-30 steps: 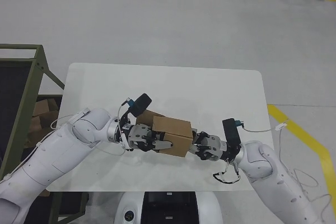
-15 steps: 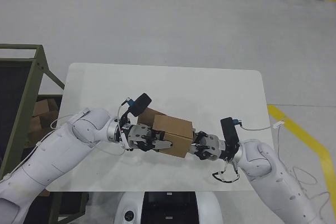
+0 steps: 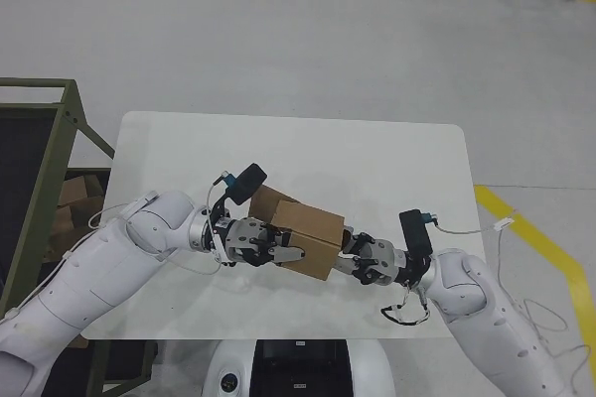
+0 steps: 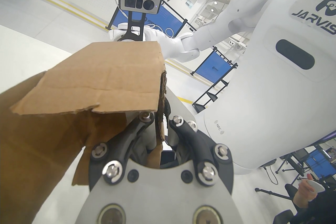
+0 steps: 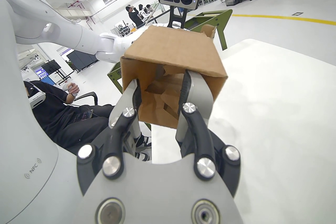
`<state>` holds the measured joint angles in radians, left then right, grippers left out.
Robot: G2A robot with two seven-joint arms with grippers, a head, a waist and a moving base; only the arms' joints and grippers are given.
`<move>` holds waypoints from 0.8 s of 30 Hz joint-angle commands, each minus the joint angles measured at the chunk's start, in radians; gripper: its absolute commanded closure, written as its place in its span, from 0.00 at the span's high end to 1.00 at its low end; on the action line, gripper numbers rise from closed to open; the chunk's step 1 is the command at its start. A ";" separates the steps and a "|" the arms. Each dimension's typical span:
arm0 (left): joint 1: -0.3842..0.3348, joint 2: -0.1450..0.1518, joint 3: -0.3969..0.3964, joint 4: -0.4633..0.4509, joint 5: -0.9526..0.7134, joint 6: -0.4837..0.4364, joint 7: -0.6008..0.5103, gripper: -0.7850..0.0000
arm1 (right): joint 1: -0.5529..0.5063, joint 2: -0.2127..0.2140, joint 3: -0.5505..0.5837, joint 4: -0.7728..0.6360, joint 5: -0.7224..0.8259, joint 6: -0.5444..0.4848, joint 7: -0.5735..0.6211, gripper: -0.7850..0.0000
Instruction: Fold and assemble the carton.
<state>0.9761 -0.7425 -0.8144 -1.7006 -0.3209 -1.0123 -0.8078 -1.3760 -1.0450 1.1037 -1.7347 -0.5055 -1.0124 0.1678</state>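
1. The carton [image 3: 303, 236] was a brown cardboard tube lying lengthwise between the two arms, over the near half of the white table [image 3: 397, 169]; whether its underside touched the tabletop could not be told
2. The left gripper [image 3: 268, 245] was clamped on the carton's left end. In the left wrist view its fingers [image 4: 183, 130] pinched the edge of one cardboard wall, with a loose flap [image 4: 47, 109] hanging beside them
3. The right gripper [image 3: 350, 260] was at the carton's open right end, its jaws spread wide. In the right wrist view one finger [image 5: 194, 96] reached inside under the top panel, and the other sat at the opposite side wall, inside or outside could not be told
4. A green rack [image 3: 40, 169] holding more cardboard [image 3: 79, 198] stood just beside the table's left edge
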 commanded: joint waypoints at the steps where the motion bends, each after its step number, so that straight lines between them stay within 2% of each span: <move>1: 0.003 0.000 -0.003 0.001 -0.001 0.000 0.000 0.00 | -0.019 0.004 0.017 -0.005 -0.005 0.000 -0.018 0.41; 10: 0.010 0.001 -0.023 0.005 0.003 0.000 0.000 0.00 | -0.111 0.029 0.091 -0.026 -0.045 0.000 -0.113 0.42; 14: 0.014 0.003 -0.032 0.004 0.011 0.000 0.000 0.00 | -0.155 0.041 0.126 -0.028 -0.077 0.000 -0.174 0.46; 15: 0.013 0.003 -0.034 0.005 0.015 0.000 0.000 0.00 | -0.166 0.044 0.134 -0.027 -0.086 0.000 -0.190 0.58; 16: 0.013 0.004 -0.037 0.007 0.017 0.000 0.000 0.00 | -0.177 0.047 0.146 -0.023 -0.097 0.000 -0.207 0.85; 17: 0.012 0.004 -0.039 0.008 0.021 0.000 0.000 0.00 | -0.188 0.049 0.164 -0.014 -0.121 0.000 -0.215 1.00; 24: 0.010 0.010 -0.038 0.005 0.040 0.011 -0.011 0.00 | -0.213 0.051 0.189 -0.021 -0.157 0.011 -0.232 1.00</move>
<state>0.9858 -0.7322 -0.8521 -1.6955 -0.2804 -1.0003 -0.8197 -1.5891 -0.9943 1.2930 -1.7563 -0.6626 -1.0016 -0.0641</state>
